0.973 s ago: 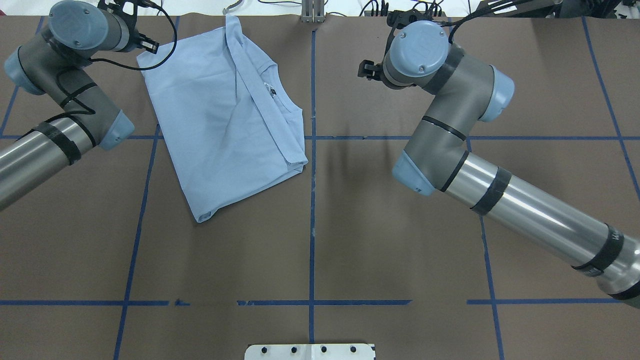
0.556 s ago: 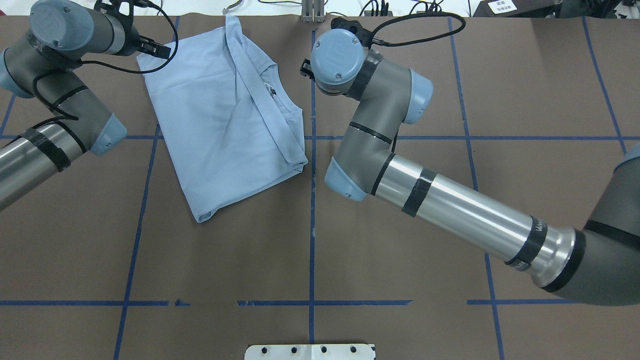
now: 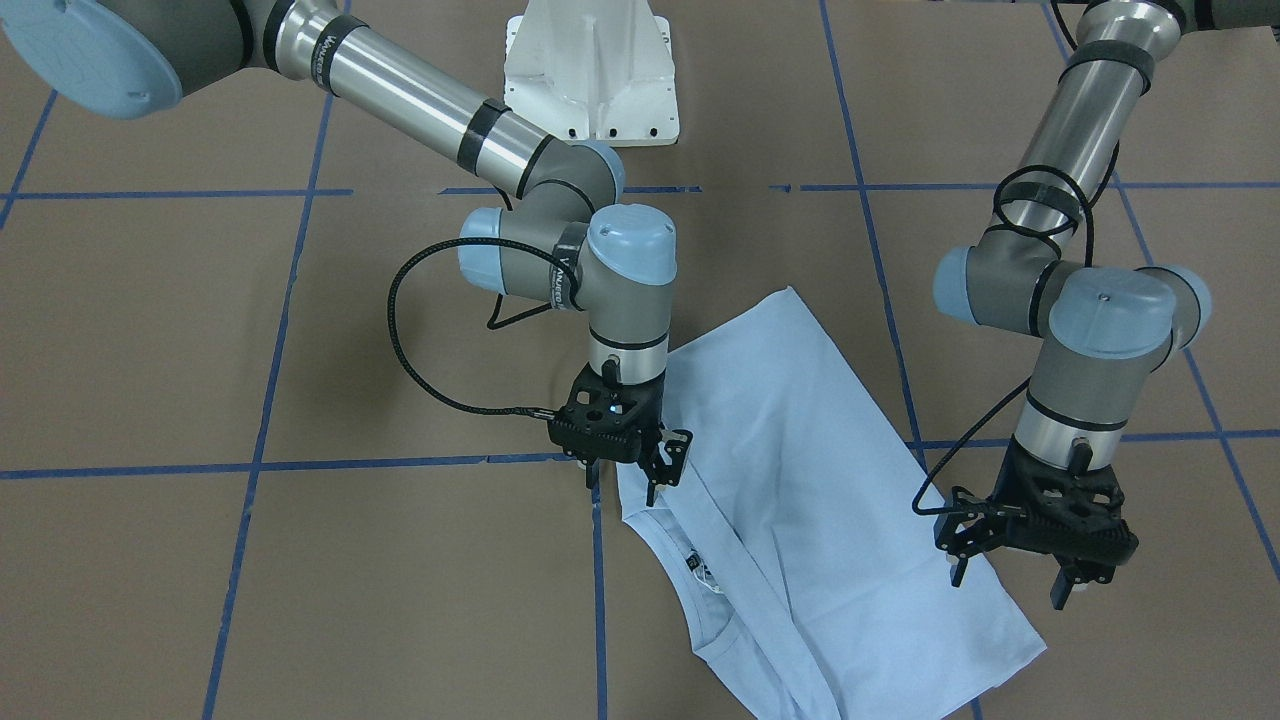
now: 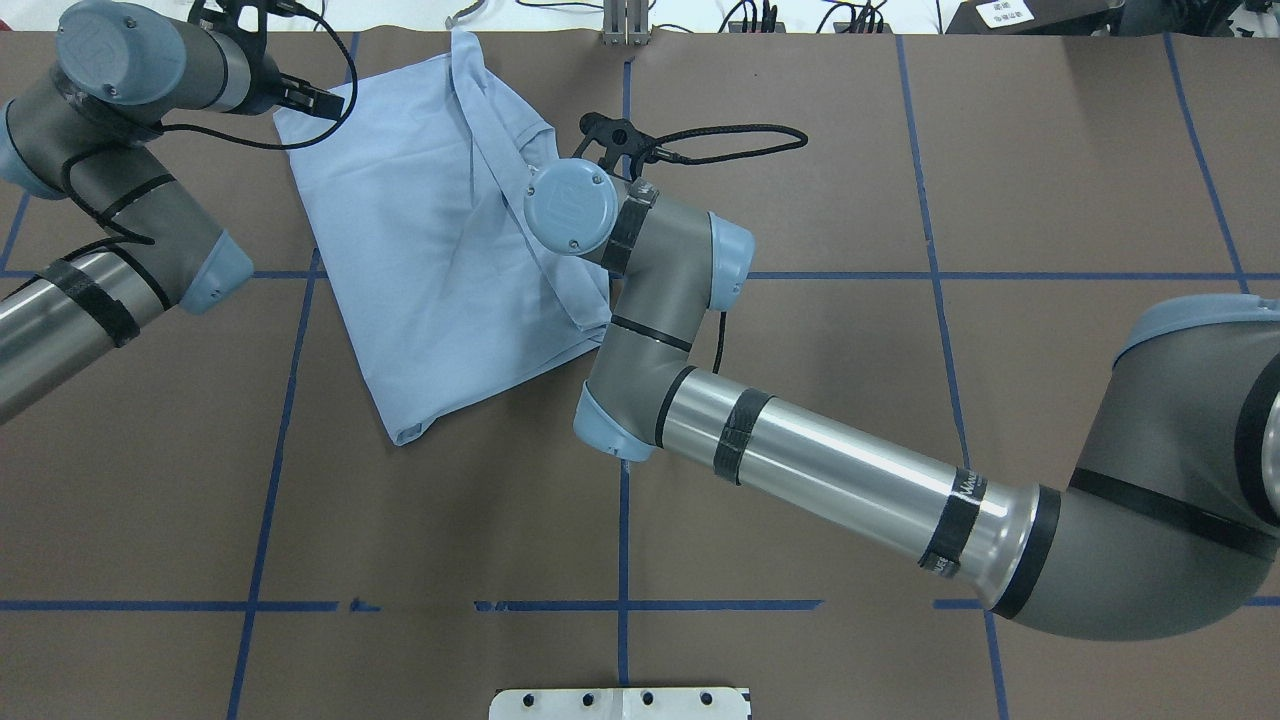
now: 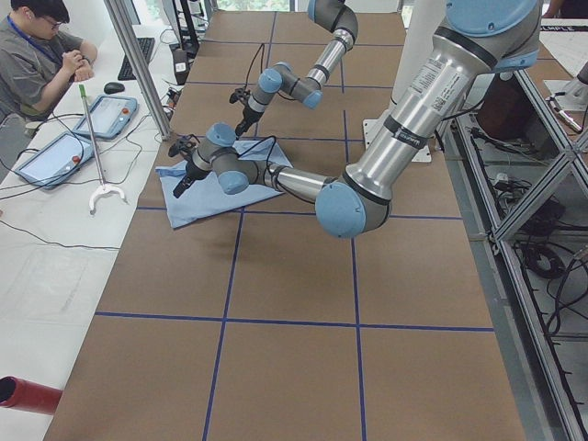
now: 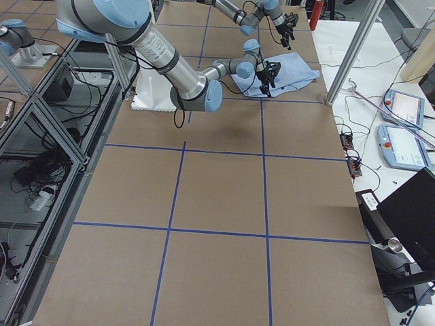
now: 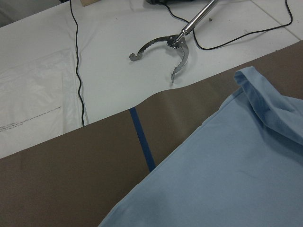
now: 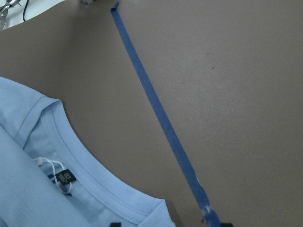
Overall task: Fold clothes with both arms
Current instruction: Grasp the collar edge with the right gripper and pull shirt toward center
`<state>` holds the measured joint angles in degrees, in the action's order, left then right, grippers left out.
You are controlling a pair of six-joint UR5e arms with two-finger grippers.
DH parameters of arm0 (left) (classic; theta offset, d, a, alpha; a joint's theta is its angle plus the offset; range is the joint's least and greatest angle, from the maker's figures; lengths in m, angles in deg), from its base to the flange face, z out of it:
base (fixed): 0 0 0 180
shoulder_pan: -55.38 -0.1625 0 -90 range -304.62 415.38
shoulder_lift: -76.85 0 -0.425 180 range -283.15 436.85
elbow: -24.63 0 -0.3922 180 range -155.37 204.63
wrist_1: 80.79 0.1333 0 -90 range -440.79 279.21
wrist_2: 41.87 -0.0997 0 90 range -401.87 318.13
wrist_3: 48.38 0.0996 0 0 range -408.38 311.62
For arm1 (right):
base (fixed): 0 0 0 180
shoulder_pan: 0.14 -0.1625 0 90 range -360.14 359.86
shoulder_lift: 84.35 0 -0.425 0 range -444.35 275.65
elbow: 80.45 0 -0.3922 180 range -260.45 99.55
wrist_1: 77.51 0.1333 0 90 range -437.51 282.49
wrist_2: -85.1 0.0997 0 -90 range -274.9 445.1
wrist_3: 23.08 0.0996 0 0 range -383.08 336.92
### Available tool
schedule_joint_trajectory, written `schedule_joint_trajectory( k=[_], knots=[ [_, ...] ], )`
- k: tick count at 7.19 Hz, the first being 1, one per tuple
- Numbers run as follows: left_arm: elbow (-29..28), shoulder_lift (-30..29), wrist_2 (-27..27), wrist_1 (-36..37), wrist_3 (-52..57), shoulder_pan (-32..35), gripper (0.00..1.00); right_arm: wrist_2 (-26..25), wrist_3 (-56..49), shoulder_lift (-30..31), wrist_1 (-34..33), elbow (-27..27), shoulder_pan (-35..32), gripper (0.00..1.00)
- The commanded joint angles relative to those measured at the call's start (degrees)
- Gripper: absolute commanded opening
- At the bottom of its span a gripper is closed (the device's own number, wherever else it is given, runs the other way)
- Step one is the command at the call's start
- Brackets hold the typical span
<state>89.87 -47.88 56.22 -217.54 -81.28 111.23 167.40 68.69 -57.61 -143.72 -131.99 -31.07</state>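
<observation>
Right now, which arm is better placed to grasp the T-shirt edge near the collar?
Right. The right end effector, open, hangs at the T-shirt edge beside the neck label; the left end effector is over the opposite side.

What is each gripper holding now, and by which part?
Nothing is held. Both are open: the right gripper at the neck-side edge of the shirt, the left gripper above a corner.

From my station I count one light blue short-sleeved T-shirt (image 4: pixel 440 230). There are two silver-grey jointed arms, left arm (image 4: pixel 70 305) and right arm (image 4: pixel 850 480), and two black two-finger grippers, left gripper (image 3: pixel 1008 585) and right gripper (image 3: pixel 620 480). Also one white pedestal base (image 3: pixel 590 80), one metal claw grabber (image 7: pixel 165 52), two grey handheld pendants, near pendant (image 5: pixel 46 158) and far pendant (image 5: pixel 112 115), and one seated person (image 5: pixel 37 64).
</observation>
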Motion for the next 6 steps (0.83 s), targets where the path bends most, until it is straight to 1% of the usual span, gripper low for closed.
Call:
schedule_joint_trajectory(
  k=[1,2,4,5,6],
  knots=[
    [0.0,0.4,0.0,0.0,-0.1,-0.2,1.00,-1.5,-1.5,-0.5,0.2,1.4,1.2,0.67],
    [0.0,0.5,0.0,0.0,0.0,-0.2,1.00,-2.5,-2.6,-0.5,0.2,2.1,1.6,0.67],
    [0.0,0.5,0.0,0.0,-0.1,-0.3,1.00,-2.7,-3.3,-0.5,0.2,2.2,1.9,0.64],
    [0.0,0.5,0.0,0.0,-0.1,-0.3,1.00,-2.7,-3.4,-0.5,0.2,2.1,2.0,0.55],
    [0.0,0.5,0.0,0.0,-0.1,-0.3,1.00,-2.7,-3.4,-0.6,0.2,2.1,2.1,0.36]
  ],
)
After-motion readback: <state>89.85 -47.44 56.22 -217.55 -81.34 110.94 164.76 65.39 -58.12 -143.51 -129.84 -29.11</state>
